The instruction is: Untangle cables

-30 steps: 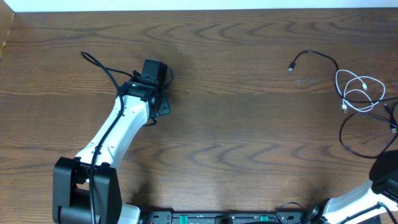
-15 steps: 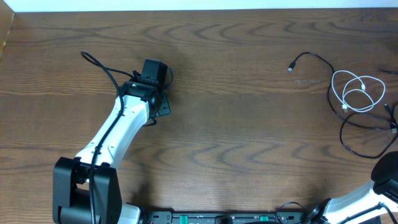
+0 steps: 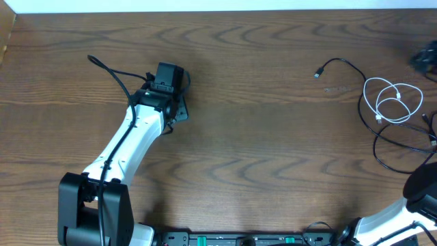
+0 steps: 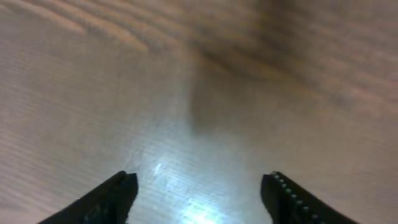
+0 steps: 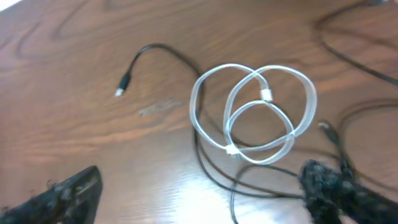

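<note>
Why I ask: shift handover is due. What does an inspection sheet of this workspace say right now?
Surface: brown wooden table, bare in the middle.
Job's things: white cable coiled in loops at far right; black cable crosses its edge, plug end free.
Clutter: nothing seen.
Grippers: left gripper open over bare wood; right gripper open above the cables, holding nothing.
Cables: thick black wire fixed along the left arm.
Surroundings: pale strip beyond the table's far edge.
</note>
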Motion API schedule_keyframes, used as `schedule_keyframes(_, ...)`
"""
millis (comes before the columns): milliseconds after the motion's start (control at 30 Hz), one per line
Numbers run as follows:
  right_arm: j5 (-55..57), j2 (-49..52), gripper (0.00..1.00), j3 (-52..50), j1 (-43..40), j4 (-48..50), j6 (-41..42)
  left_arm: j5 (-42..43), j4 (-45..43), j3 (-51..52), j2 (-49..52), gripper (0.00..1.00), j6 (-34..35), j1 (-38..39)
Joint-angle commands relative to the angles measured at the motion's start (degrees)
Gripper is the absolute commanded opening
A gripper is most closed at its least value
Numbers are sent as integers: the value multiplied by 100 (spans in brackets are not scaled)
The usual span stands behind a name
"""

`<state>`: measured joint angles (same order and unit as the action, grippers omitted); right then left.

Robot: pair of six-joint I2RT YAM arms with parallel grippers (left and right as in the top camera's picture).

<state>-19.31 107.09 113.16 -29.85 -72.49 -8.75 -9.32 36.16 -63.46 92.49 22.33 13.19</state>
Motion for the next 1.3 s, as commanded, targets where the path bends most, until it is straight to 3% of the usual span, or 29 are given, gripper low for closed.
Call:
schedule_keyframes(0, -332, -52, 99, -505, 341, 144, -404, -39, -186, -96, -125, 73, -31, -26)
schedule_keyframes(333, -232, -52, 99, -2146, 1316, 1639, -374, -424, -358, -107, -389, 77, -260, -26)
schedule_keyframes(533, 1172, -52, 99, -3018, 1834, 3305, 188, -420, 7, -105, -382, 77, -258, -26)
schedule_keyframes(567, 1471, -52, 99, -3254, 1965, 3926, 170, -415, 98, -103, -382, 77, -258, -26)
schedule_keyframes(800, 1996, 17, 94, -3958, 2264, 5945, -953, 15, 264, -98, -382, 77, -256, -24)
schedule_keyframes(933, 2044, 284, 97, -3969, 2168, 6113, -931, 188, 286, -94, -382, 77, -214, -22)
schedule_keyframes(1000, 2020, 411, 90, -3932, 2070, 6019, -839, 234, 304, -94, -380, 77, -214, -22)
schedule_keyframes(1067, 2020, 525, 87, -3777, 1998, 5759, -844, 249, 308, -94, -380, 77, -216, -20)
schedule_keyframes(1267, 2068, 833, 91, -2752, 1954, 4682, -1016, 249, 304, -92, -378, 77, -214, -20)
